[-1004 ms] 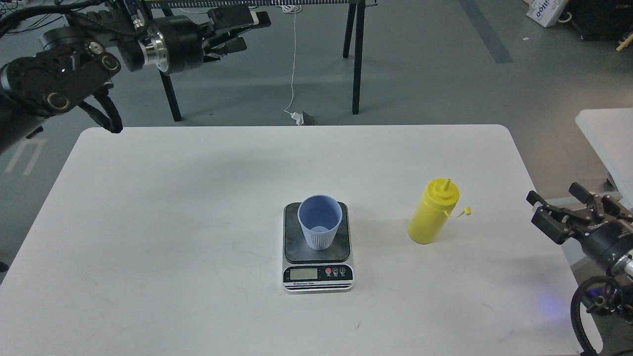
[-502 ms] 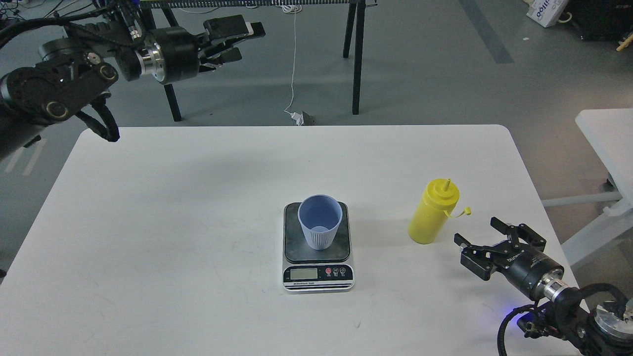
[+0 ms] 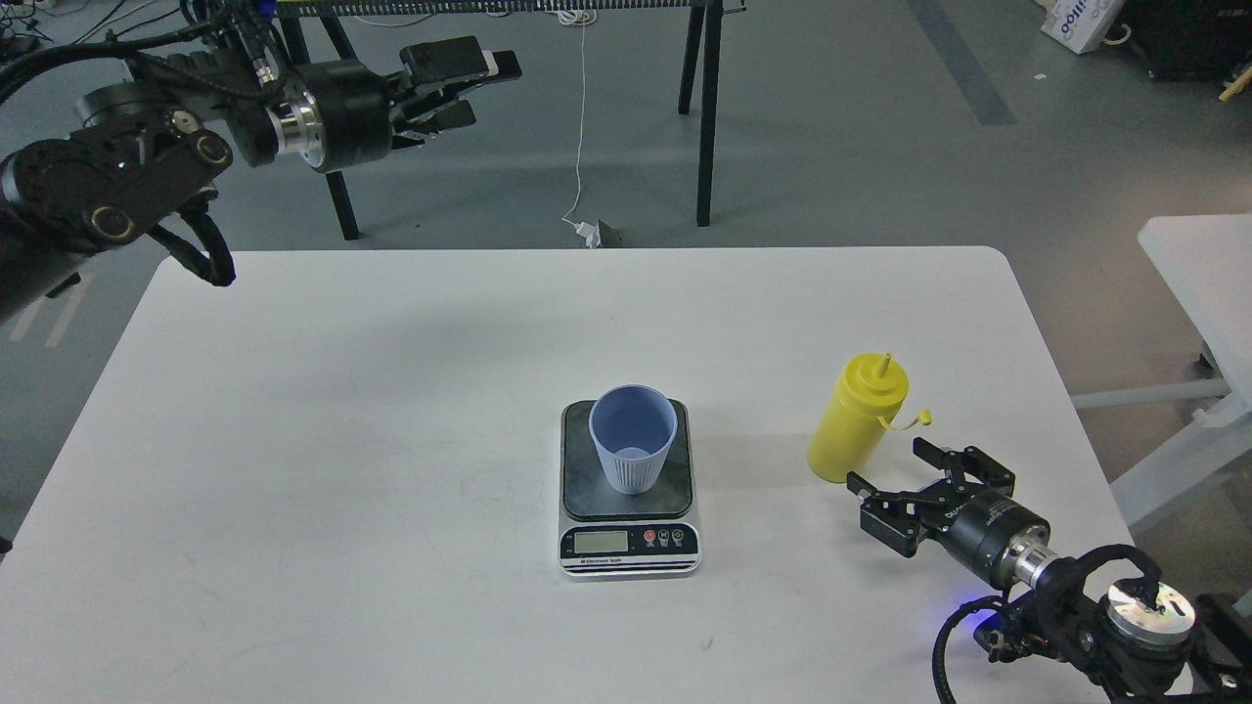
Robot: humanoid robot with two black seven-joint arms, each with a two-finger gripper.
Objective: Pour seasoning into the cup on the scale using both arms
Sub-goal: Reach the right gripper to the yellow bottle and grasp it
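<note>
The blue-grey ribbed cup stands upright on the dark platform of the small scale in the middle of the white table. The yellow squeeze bottle stands upright to the right of the scale, its tethered cap hanging off to the right. My right gripper is open and empty, low over the table just in front and to the right of the bottle's base, not touching it. My left gripper is open and empty, held high beyond the table's far left corner.
Black table legs and a white cable are on the grey floor behind the table. A second white table stands at the right. The table's right edge lies close to my right arm.
My right gripper has moved left and forward from the table's right edge to just beside the yellow bottle. My left arm has shifted only slightly.
</note>
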